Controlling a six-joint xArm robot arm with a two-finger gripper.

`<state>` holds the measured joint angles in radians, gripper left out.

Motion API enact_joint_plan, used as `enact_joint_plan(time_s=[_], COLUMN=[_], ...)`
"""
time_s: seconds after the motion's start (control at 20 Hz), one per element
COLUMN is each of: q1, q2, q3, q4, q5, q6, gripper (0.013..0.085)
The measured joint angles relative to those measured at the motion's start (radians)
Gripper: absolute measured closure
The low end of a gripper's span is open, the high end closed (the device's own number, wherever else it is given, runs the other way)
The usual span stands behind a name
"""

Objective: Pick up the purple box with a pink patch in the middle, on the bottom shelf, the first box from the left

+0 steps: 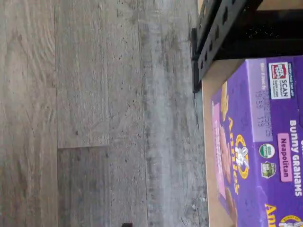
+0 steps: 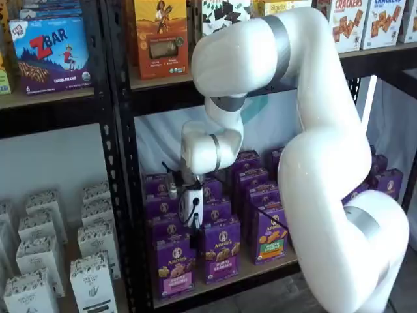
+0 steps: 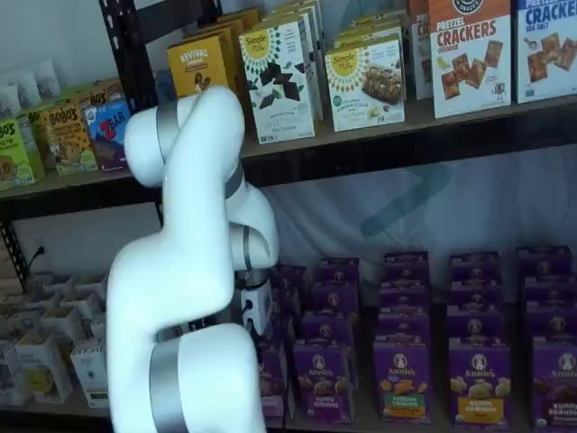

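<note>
The purple box (image 2: 174, 266) with the pink band stands upright at the front left of the bottom shelf (image 2: 260, 271). In the wrist view its top and front (image 1: 265, 156) show, with a pink label, beside the tan shelf board (image 1: 208, 94). My gripper (image 2: 195, 228) hangs from the white arm just above that box, its white body in front of the boxes behind. Only a thin black finger shows, side-on, and nothing is held in it. In a shelf view the arm hides most of the box, and the gripper's body (image 3: 258, 311) shows beside the forearm.
More purple boxes (image 2: 221, 251) fill the rows to the right and behind, one with a green-and-orange band (image 2: 270, 238). A black rack post (image 2: 120, 195) stands just left of the box. White boxes (image 2: 39, 261) sit in the neighbouring bay. Grey plank floor (image 1: 94, 118) lies in front.
</note>
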<state>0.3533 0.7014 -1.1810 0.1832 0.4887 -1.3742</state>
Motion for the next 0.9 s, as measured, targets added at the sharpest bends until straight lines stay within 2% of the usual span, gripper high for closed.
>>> enact_joint_plan(time_s=[0.05,0.15,0.2,0.45,0.7,0.9], q1=[0.0,-0.005,-0.007,-0.009,-0.008,-0.008], q2=[0.001,0.014,0.019,0.038,0.061,0.09], q3=[-0.002,-0.019,-0.026,-0.045,-0.057,-0.085], q4=[-0.017,-0.083,-0.089,-0.08,-0.039,-0.057], q5=[0.001,0.008,0.009,-0.001,-0.046,-0.053], q6=[0.015,0.069,0.074,0.063,0.026,0.042], gripper=[0.013,0.013,0.013,0.013,0.013,0.013])
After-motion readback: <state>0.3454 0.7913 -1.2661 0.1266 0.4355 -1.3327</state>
